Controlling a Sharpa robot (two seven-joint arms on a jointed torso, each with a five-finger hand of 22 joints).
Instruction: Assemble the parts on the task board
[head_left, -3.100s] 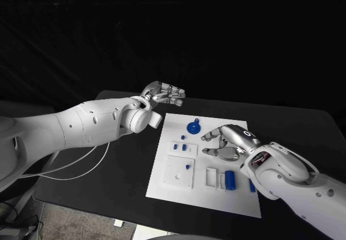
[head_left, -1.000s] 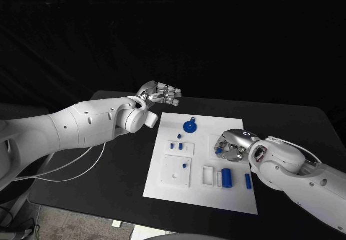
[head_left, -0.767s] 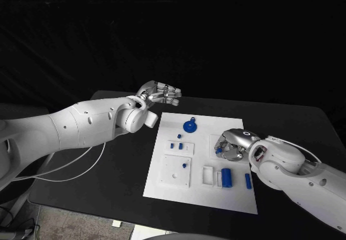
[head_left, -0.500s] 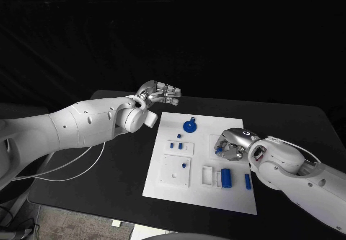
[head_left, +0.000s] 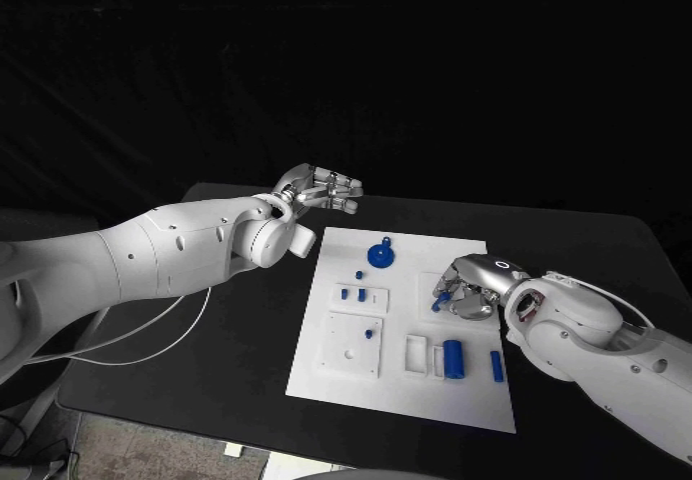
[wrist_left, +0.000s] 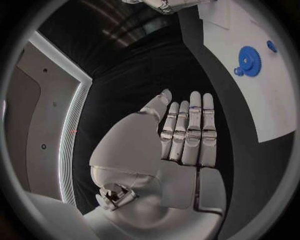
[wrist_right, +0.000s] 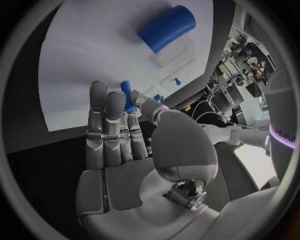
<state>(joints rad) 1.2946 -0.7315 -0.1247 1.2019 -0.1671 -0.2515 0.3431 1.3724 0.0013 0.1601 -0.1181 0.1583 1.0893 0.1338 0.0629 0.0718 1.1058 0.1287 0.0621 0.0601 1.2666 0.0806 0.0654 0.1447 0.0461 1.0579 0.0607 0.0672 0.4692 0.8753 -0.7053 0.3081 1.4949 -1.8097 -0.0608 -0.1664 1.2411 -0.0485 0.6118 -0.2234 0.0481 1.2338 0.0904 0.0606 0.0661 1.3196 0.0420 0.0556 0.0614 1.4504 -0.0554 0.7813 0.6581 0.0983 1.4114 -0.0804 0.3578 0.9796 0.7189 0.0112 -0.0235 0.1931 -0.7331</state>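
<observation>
The right hand (head_left: 469, 292) pinches a blue peg (wrist_right: 127, 96) over the board (head_left: 326, 368), so a thin grip may let it tilt or drop, while the left hand (head_left: 325, 187), fingers together and empty, hovers beyond

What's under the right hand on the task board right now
The right hand hangs over the white task board, pinching a small blue part. Whatever lies on the board directly beneath its palm is covered in the head view.

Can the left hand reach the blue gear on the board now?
Probably yes: the left hand hovers open beyond the task board's far left corner, and nothing lies between it and the blue gear.
</observation>
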